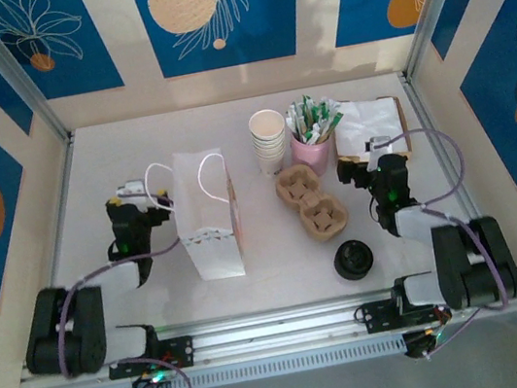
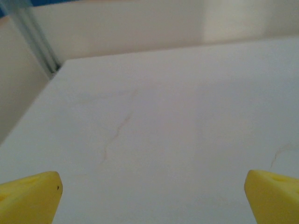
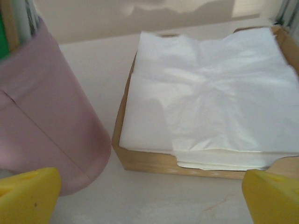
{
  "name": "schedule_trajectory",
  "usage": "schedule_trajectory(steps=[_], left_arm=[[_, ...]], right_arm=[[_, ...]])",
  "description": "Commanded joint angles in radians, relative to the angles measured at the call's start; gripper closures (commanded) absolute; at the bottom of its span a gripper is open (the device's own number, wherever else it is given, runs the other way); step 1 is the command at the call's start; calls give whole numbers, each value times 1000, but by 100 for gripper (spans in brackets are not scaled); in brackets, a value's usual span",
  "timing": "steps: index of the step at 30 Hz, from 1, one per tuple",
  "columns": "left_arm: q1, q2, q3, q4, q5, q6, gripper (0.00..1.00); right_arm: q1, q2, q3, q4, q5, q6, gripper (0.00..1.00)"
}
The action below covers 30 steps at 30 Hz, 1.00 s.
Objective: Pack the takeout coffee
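The takeout coffee is out of view. A round black lid (image 1: 354, 260) lies near the front of the table, with no cup wall showing under it. A stack of lidless cream cups (image 1: 268, 139) stands at the back. In front of it lies a brown cardboard carrier (image 1: 311, 203). Left of that stands a white paper bag (image 1: 208, 217) with loop handles. My left gripper (image 1: 131, 199) is in the air left of the bag, open (image 2: 152, 200) over bare table. Open too and holding nothing, my right gripper (image 1: 372, 164) (image 3: 149, 198) faces the napkin tray.
A pink cup (image 1: 312, 149) (image 3: 42, 121) holding green-and-white sachets stands beside the cream cups. A cardboard tray of white napkins (image 1: 371, 125) (image 3: 154, 161) sits at the back right. Cream walls and metal rails (image 1: 46, 109) close the table in on three sides.
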Motion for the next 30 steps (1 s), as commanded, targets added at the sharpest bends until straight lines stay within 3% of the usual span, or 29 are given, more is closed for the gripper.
schedule_trajectory(steps=[1, 5, 7, 9, 13, 16, 20, 22, 25, 30], left_arm=[[1, -127, 120, -362, -118, -242, 0], [5, -231, 317, -847, -117, -470, 0], [7, -270, 398, -1057, -173, -578, 0], [16, -323, 419, -1113, -158, -597, 0], [27, -446, 454, -1153, 15, -577, 0], [27, -493, 515, -1186, 145, -470, 0], [27, -512, 576, -1273, 185, -401, 0], [27, -541, 526, -1238, 205, -387, 2], [28, -583, 449, -1193, 239, -388, 7], [28, -624, 424, -1199, 277, -393, 13]], right_arm=[[-11, -150, 62, -338, 107, 134, 1], [-65, -360, 155, -790, 168, 438, 1], [-108, -468, 174, -889, 108, 482, 1], [-139, -560, 198, -929, 12, 481, 1], [-156, -653, 325, -1042, -77, 502, 0], [-157, -633, 464, -1119, -175, 471, 3], [-132, -562, 635, -1173, -383, 438, 10], [-91, -521, 712, -1184, -461, 427, 16], [43, -455, 824, -1198, -458, 383, 21], [408, -301, 972, -1192, -186, 186, 23]])
